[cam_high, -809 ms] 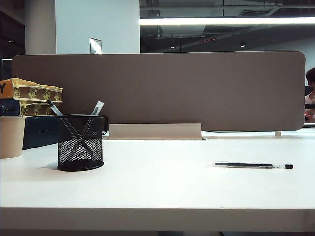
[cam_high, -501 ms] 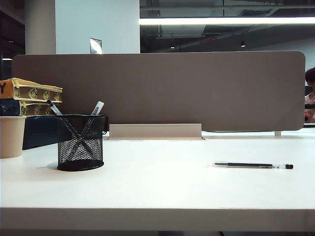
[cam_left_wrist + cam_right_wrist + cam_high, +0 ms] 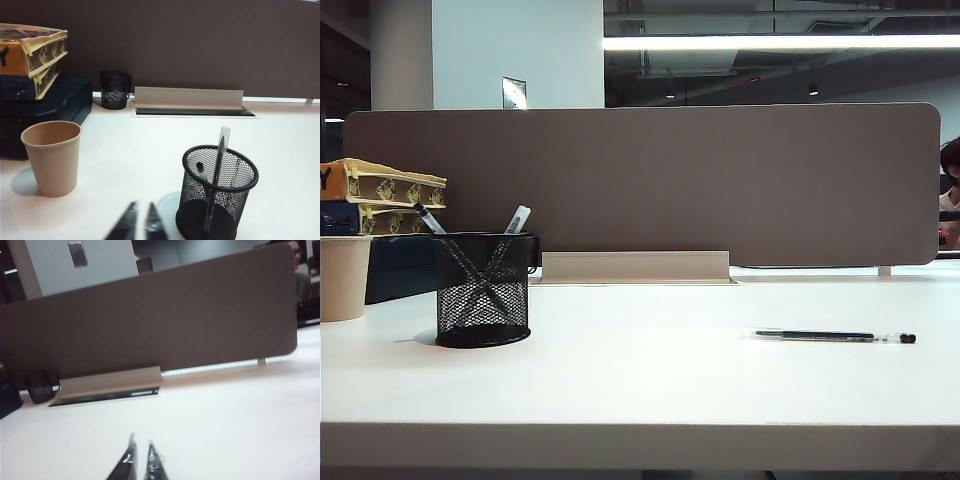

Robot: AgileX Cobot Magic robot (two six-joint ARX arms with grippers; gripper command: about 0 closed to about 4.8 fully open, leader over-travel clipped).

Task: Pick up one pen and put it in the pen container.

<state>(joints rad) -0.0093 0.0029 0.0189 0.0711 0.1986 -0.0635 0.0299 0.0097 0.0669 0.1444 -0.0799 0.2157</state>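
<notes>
A slim clear pen (image 3: 830,336) with a dark ink tube lies flat on the white table at the right, its black end pointing right. The pen container (image 3: 483,290), a black wire-mesh cup, stands at the left with two pens crossed inside. Neither gripper shows in the exterior view. In the left wrist view my left gripper (image 3: 142,205) hovers well above the table short of the pen container (image 3: 235,175), its jaws shut and empty. My right gripper (image 3: 141,439) is shut over bare table with nothing in it. The loose pen is out of both wrist views.
A beige paper cup (image 3: 342,277) stands left of the container, with stacked boxes (image 3: 385,195) behind it. A brown divider panel (image 3: 640,185) and a cable tray (image 3: 635,267) close off the back. A small dark cup (image 3: 115,90) sits by the tray.
</notes>
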